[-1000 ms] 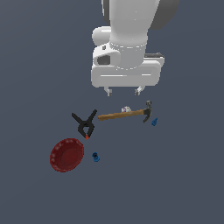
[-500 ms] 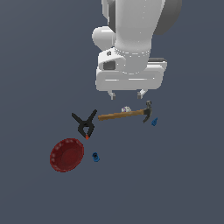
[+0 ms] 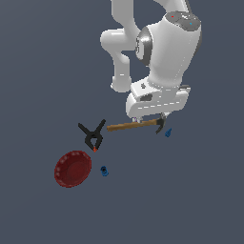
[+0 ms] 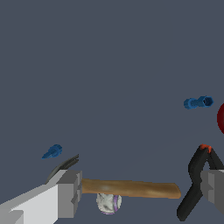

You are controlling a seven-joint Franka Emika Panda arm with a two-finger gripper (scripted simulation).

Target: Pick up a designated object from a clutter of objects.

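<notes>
The designated object, a tiny dark-blue tapered piece (image 3: 167,133), lies just beside the hammer's black head (image 3: 161,125); it also shows in the wrist view (image 4: 52,152). My gripper (image 3: 151,117) is open and empty, still high above the hammer's wooden handle (image 4: 130,188), with its fingers (image 4: 61,197) either side of the handle's length. The stubbier blue piece (image 3: 104,171) lies near the dark red bowl (image 3: 72,168). The black spring clamp (image 3: 93,136) lies at the handle's free end. A whitish lump (image 4: 108,203) sits by the handle.
The hammer lies between my gripper and the tapered piece. In the wrist view the clamp's red tip (image 4: 204,148) and the bowl's edge (image 4: 221,118) are close to one finger. The objects rest on a plain dark-grey floor (image 3: 190,200).
The arm has come down and moved toward the exterior view's right, from well above the hammer to lower but still high above its handle. The objects have not moved.
</notes>
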